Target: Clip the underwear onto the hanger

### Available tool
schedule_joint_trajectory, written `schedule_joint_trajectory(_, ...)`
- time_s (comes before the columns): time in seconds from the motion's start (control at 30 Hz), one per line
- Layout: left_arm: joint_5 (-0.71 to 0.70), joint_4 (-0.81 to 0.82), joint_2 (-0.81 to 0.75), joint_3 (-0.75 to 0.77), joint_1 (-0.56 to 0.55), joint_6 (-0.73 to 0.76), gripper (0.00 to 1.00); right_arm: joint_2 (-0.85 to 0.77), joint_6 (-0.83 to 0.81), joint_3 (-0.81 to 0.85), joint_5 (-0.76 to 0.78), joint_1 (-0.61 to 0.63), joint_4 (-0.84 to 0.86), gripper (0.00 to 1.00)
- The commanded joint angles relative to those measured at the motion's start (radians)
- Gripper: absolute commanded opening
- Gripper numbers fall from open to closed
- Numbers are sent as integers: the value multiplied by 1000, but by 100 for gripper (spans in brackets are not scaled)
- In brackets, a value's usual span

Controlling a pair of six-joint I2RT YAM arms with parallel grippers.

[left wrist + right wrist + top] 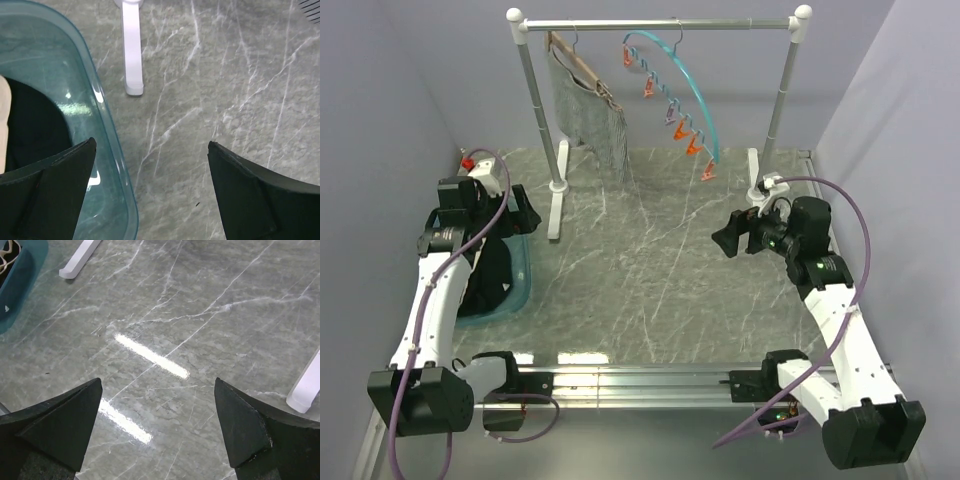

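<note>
Your left claw (151, 145) gapes empty astride the teal plastic tub (107, 131); centre over the black fabric underwear (35, 125), then pinch.

**Colours on and around the table**

The table (650, 260) is grey-green marble veined with white. At its left edge, a translucent teal bin (111, 132) holds the black underwear (35, 125), which has a cream band. Above its far edge is the teal hanger (698, 92), with orange and purple clips (692, 143).

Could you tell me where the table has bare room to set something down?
The middle of the table is bare, between the teal bin and the right gripper. It is crowded under the rack and at the bin by the left gripper.
</note>
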Motion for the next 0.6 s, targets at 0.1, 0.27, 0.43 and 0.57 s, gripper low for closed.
schedule_joint_trajectory(0.1, -52, -135, 127, 177, 30, 128, 99, 96, -42, 93, -37, 0, -76, 100)
schedule_joint_trajectory(0.27, -55, -247, 266, 369, 131, 311, 99, 180, -72, 150, -18, 6, -153, 100)
schedule_joint_trajectory(0.43, -36, -350, 412, 488, 258, 473, 96, 188, -52, 129, -35, 7, -105, 100)
schedule_joint_trajectory(0.57, -102, -347, 481, 490, 272, 526, 92, 209, -49, 126, -37, 8, -92, 100)
